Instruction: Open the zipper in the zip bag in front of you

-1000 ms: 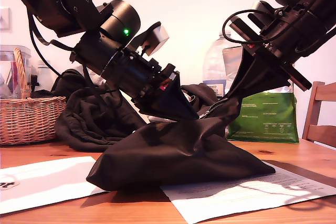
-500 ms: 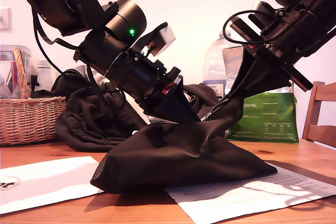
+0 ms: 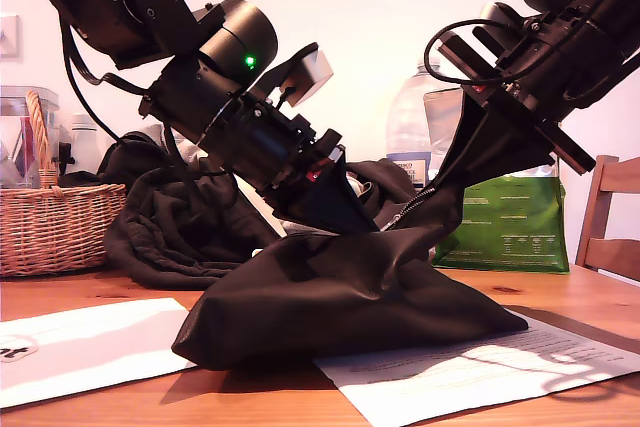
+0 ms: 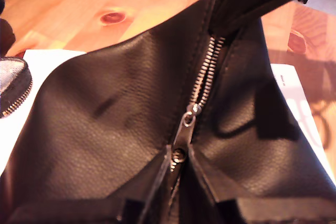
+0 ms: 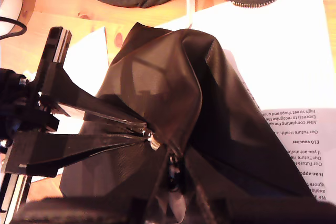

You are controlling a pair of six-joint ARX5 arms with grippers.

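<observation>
The zip bag (image 3: 340, 297) is a soft black pouch lying on the wooden table, with one end lifted toward the exterior view's right. My second gripper (image 3: 452, 179) is shut on that raised end; in its wrist view its fingertips (image 5: 173, 178) pinch the black fabric (image 5: 173, 77). The zipper (image 4: 206, 69) of silvery teeth runs along the bag's (image 4: 105, 124) top edge. My first gripper (image 4: 178, 155) is shut on the zipper's metal pull tab, just below the slider. In the exterior view it (image 3: 365, 225) comes down from the left onto the bag's ridge beside the zipper (image 3: 410, 204).
A wicker basket (image 3: 50, 222) stands at the exterior view's left, and a dark clothing heap (image 3: 170, 232) lies behind the bag. A green foil pouch (image 3: 510, 222) and a water bottle (image 3: 415, 127) stand at the back right. Paper sheets (image 3: 470, 367) lie under the bag. A chair (image 3: 612, 217) is at the right edge.
My first gripper has shifted a little up and toward the exterior view's right, and the bag's low end has slid slightly right with it. The second arm has stayed put.
</observation>
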